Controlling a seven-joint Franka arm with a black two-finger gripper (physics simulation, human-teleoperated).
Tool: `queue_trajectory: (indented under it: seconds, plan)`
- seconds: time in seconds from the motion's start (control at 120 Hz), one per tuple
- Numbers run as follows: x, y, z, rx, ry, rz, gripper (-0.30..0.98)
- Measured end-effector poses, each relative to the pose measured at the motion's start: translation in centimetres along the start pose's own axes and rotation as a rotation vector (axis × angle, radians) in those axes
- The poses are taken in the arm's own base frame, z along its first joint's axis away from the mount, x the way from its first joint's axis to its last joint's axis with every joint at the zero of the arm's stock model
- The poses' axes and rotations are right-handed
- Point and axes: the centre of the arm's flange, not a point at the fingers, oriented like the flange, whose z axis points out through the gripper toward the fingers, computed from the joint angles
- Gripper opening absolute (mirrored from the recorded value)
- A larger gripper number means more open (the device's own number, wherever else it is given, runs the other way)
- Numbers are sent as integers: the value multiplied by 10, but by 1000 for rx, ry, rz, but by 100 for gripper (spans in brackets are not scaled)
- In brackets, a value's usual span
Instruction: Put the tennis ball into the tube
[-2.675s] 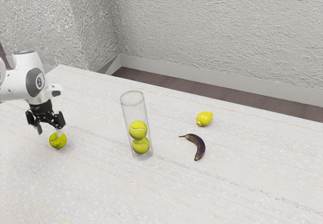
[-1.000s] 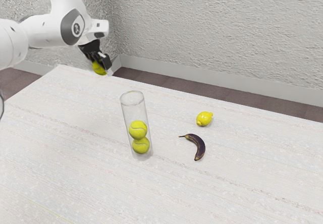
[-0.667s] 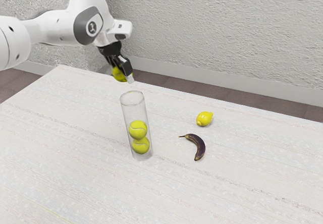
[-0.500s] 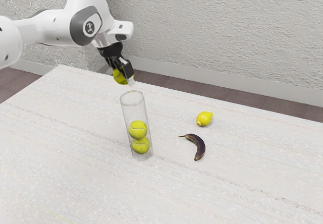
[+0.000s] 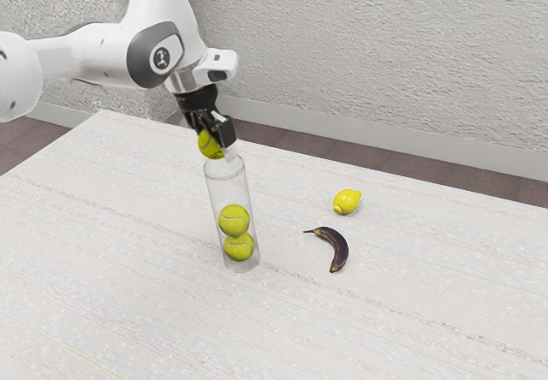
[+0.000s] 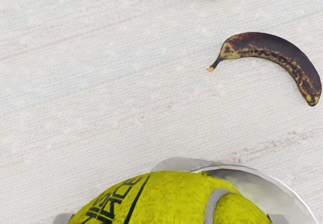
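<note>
Pale, streaked tabletop (image 5: 360, 333); fuzzy yellow-green tennis ball (image 6: 174, 199), black-lettered, grey-seamed, grasped snugly between fingers (image 5: 225, 132).

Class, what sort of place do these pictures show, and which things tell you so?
Likely a robotics test room, perhaps a simulated one: a white robot arm reaches over a pale table, with a bare, rough wall behind.

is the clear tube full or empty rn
Partly full: two yellow-green tennis balls sit low in the clear cylindrical tube, with space above; the black gripper holds a third ball near the tube's top.
</note>
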Motion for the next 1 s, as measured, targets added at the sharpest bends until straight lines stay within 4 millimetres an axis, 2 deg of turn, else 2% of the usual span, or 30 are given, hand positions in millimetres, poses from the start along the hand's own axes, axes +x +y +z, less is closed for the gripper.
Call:
queue_trajectory:
  seconds: [0.067,0.175,0.258,0.475,0.767,1.0]
  plan:
    - [5,2,4,0,-2,-4,35]
    - [20,13,-3,5,23,8,36]
    - [26,18,3,6,20,11,37]
    - [26,0,10,11,11,-34,36]
    - [5,9,-3,-5,3,-45,35]
    - [-7,36,-4,-25,-14,-23,35]
